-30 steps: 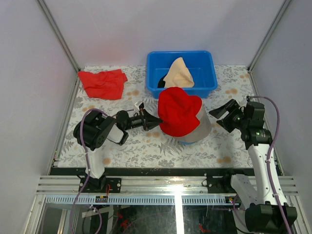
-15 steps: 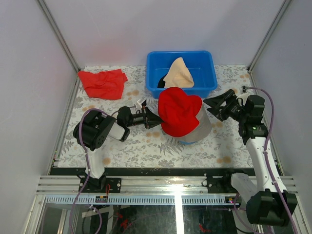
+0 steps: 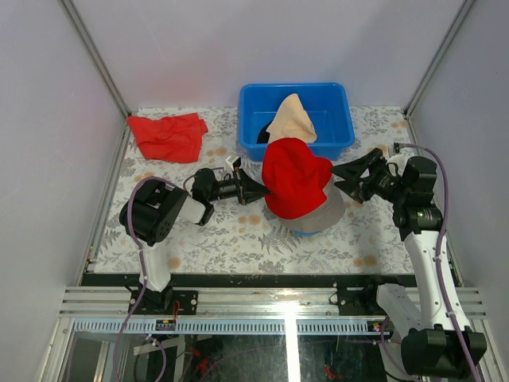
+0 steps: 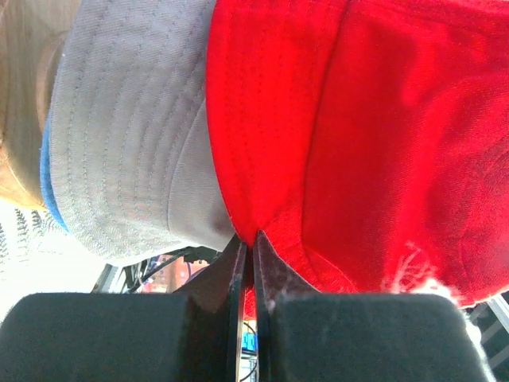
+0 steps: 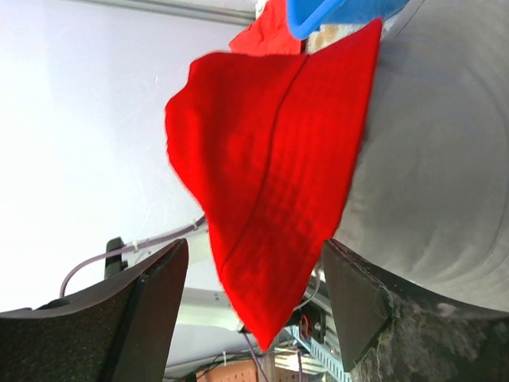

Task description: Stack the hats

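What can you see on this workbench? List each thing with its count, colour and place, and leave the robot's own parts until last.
red hat: one, red, top of the stack, mid-table
grey hat: one, grey, under the red hat
blue hat: one, blue, bottom of the stack, only an edge showing
peach hat: one, peach, in the tub
tub: one, blue plastic, back centre
red cloth: one, red, back left
wooden stand: one, tan, beneath the stack, mostly hidden
table: one, floral-patterned top
left gripper: one, black, fingers shut on the red hat's brim
right gripper: one, black, fingers open at the stack's right side
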Motion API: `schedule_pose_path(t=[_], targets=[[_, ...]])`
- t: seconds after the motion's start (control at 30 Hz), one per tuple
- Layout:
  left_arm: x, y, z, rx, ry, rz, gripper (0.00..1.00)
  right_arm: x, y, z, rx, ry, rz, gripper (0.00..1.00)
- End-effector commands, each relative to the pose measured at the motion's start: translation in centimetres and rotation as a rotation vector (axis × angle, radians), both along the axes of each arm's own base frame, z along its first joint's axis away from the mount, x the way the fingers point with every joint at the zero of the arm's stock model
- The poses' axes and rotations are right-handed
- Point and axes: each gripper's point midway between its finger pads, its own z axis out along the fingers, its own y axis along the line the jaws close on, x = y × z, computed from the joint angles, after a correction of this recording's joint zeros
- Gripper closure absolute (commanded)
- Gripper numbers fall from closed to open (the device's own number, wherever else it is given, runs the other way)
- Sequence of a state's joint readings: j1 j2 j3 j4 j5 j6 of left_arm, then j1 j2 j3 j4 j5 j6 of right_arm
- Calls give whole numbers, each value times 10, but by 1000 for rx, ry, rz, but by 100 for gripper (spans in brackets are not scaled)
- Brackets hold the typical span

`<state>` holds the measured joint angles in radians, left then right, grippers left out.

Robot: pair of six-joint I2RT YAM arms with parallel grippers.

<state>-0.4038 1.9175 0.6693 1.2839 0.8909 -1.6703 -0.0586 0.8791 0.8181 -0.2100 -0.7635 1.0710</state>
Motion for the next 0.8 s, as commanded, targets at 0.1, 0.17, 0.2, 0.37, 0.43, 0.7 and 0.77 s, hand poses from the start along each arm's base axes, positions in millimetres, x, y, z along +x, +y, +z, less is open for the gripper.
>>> schedule_pose_path(t=[0.1,0.17,0.2,0.37,0.43,0.7,0.77], targets=[[1,-1,8,-10,-57,-7,100,-40,19,16,144,76,109,25],[1,0,8,-10,-57,-5,100,-45,21,11,176,109,115,25],[1,0,8,-10,-59,-3,100,-48,22,9,199,131,114,25],[-1,1,8,-10,-57,0,100,-58,25,0,250,192,114,25],[-1,1,7,-9,-54,2,100,-60,25,-1,265,204,114,25],[-5,1,8,-14,-58,2,100,-58,28,1,333,227,87,23],[-5,2,8,-17,-58,5,100,-56,29,-3,341,230,78,22]])
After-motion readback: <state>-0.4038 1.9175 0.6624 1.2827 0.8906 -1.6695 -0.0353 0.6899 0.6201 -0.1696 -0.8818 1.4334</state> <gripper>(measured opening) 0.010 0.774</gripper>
